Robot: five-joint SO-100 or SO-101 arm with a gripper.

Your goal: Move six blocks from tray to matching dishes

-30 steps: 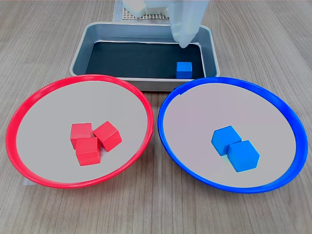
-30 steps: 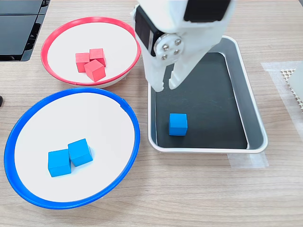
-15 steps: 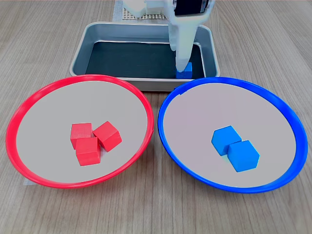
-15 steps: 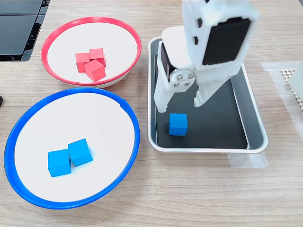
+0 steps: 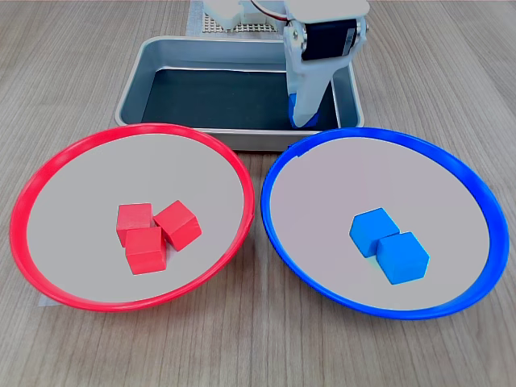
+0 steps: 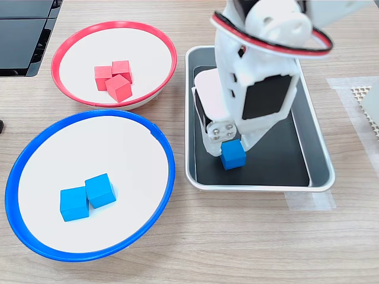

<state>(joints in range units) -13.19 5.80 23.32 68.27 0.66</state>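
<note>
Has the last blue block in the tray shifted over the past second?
Yes. In the second exterior view the blue block sits slightly further right and looks rotated, with the gripper around it.

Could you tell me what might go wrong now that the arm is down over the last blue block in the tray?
The gripper reaches down the blue block's sides, but it might still slip out on lifting. The block sits near the tray wall, which the fingers could catch. Dropped carelessly, it could knock the two blocks in the blue dish.

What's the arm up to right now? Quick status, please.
Gripper down in the tray, jaws around the last blue block; grip unconfirmed. Three red, two blue blocks already in matching dishes. Nothing in the way.
</note>
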